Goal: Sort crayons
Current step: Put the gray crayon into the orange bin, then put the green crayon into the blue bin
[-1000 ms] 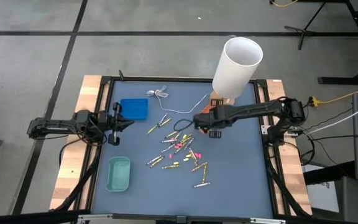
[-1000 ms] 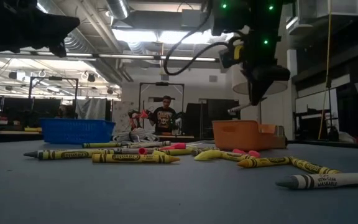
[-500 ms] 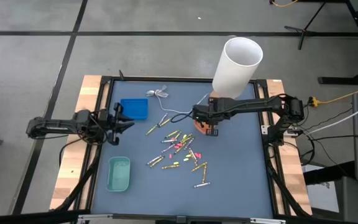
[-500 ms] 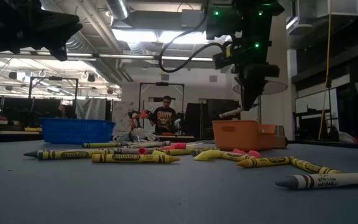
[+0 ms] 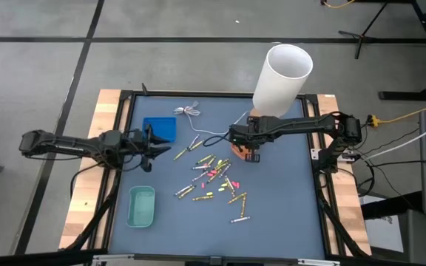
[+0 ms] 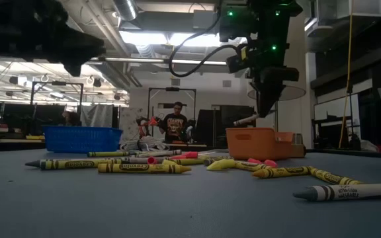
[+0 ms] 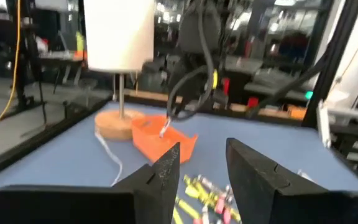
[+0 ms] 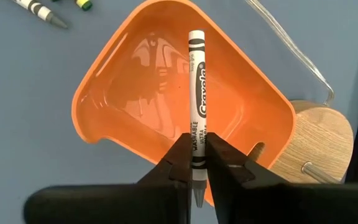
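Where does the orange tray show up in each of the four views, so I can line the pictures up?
High view: orange tray, mostly hidden beneath the right gripper, right of the crayons.
Low view: right of centre at the table's far side.
Left wrist view: centre, beyond the open fingers.
Right wrist view: fills the middle, under the white crayon the right gripper holds.
Shared landmark: the white cylinder's round wooden base, beside the tray.

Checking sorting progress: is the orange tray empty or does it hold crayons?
Empty: the orange tray shows a bare floor; the right pincer holds a white crayon above it.
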You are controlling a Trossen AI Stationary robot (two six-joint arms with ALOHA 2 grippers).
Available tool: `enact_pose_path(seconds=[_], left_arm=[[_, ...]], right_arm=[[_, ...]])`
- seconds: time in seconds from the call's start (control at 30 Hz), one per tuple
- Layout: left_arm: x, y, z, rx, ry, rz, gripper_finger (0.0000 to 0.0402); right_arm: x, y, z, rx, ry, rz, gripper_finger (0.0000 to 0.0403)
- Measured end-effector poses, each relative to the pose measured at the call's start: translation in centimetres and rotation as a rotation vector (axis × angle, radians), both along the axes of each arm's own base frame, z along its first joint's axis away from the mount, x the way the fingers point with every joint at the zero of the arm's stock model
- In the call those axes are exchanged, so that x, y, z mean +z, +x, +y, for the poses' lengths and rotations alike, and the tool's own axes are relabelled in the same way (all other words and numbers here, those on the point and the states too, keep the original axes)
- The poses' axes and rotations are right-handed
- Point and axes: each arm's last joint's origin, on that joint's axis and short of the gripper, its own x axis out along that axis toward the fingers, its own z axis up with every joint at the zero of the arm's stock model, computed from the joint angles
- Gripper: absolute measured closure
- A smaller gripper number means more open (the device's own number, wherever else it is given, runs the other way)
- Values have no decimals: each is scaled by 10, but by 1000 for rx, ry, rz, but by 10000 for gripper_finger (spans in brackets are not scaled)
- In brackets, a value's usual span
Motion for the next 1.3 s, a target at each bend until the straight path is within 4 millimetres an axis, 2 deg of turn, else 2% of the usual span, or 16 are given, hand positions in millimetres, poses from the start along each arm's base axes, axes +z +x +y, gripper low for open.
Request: enact_pose_path(seconds=[0.23,0.4,0.77,1.3], left_arm=[[-5,18,0,1,-5,145,285],[-18,26,2,48,-53,242,285],[-50,37,3,94,-74,460,285],[-84,40,5,154,-53,686,285]], right_arm=[[0,0,0,-2,-19,1,290],[0,0,-1,-3,-27,2,266],[0,0,-1,-2,-24,2,264],[0,0,0,0,-17,2,265]])
